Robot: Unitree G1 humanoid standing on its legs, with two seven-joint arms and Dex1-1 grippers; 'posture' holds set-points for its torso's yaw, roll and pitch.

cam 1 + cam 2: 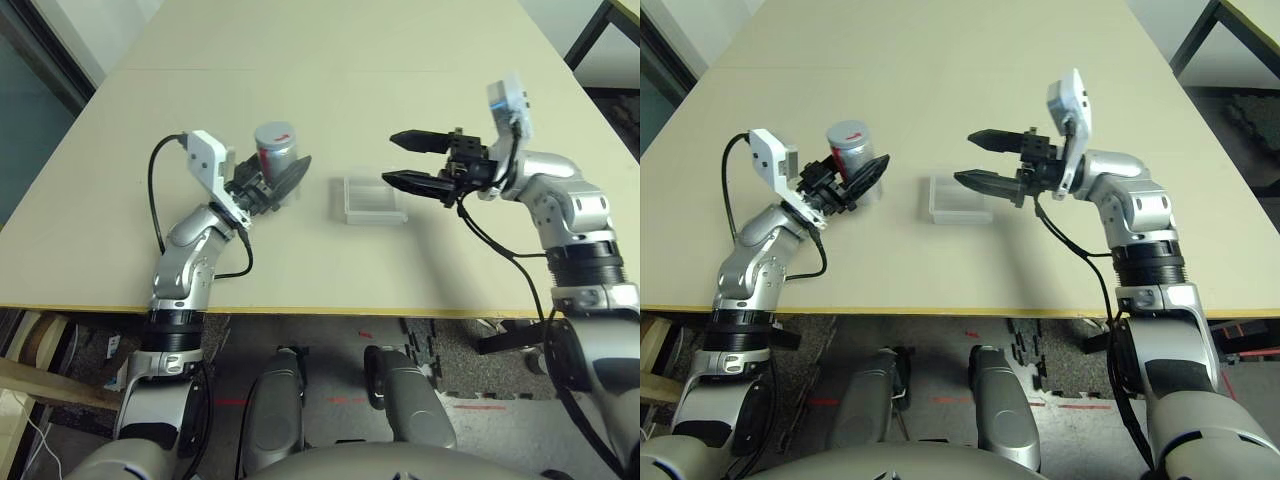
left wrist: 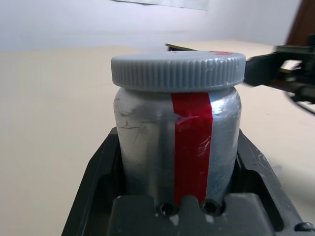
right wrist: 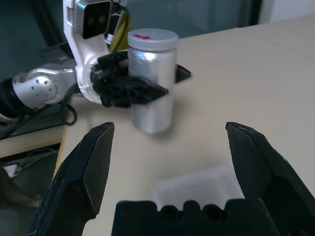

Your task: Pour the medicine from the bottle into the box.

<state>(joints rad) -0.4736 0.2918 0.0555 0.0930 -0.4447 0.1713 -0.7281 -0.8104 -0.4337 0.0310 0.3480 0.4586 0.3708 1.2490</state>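
The bottle [image 1: 276, 150] is held upright above the table left of centre. It is silver-grey with a red stripe and has its grey cap [image 2: 178, 69] on. My left gripper [image 1: 284, 172] is shut on the bottle's body, one black finger [image 2: 98, 172] on each side. The box [image 1: 372, 200], a shallow clear tray, lies on the table just right of the bottle. My right gripper [image 1: 391, 159] hovers open above the box's right side, pointing toward the bottle [image 3: 151, 83], with nothing between its fingers. The medicine is hidden.
The beige table [image 1: 330, 60] stretches far behind both arms, with its front edge [image 1: 330, 311] close to me. A dark frame [image 1: 598, 30] stands off the table's far right corner.
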